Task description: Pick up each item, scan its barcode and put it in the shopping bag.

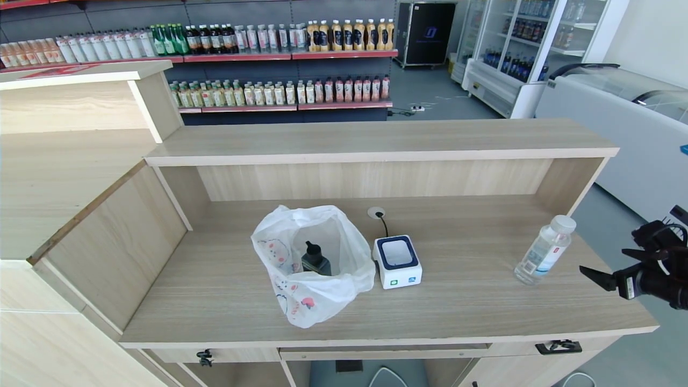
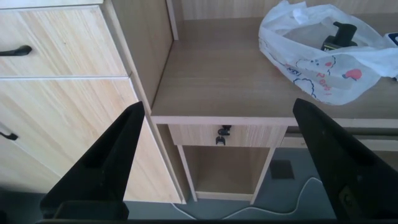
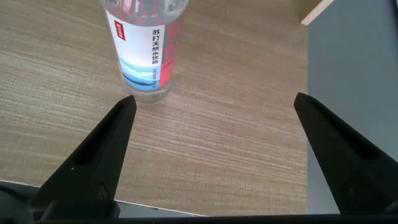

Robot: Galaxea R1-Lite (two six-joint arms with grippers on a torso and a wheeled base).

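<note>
The left gripper [image 2: 217, 106] hangs off the near-left corner of the light wood-grain checkout counter [image 1: 462, 301], its two black fingers spread wide with nothing between them. The left wrist view takes in pale drawer fronts with a black handle [image 2: 15, 51] left of the counter. It also takes in a small black key lock [image 2: 221, 134] in the panel under the counter's near edge.

On the left half of the counter sits the thin white plastic shopping bag with cartoon prints [image 1: 306, 306], mouth open. A dark bottle with a black cap [image 1: 315, 259] stands inside, and the bag's folds hide its lower part.

Just right of the bag, and touching its plastic, is the white square barcode scanner with a dark-framed window [image 1: 398, 262]. Its black cable runs to a round hole farther back.

Well to the right stands the clear plastic water bottle with a white cap and a red, white and blue label [image 1: 543, 251], upright on the counter. In the right wrist view its top is cut off. The right gripper [image 1: 602, 259] hovers just right of it at the counter's right end, fingers wide apart and holding nothing.
</note>
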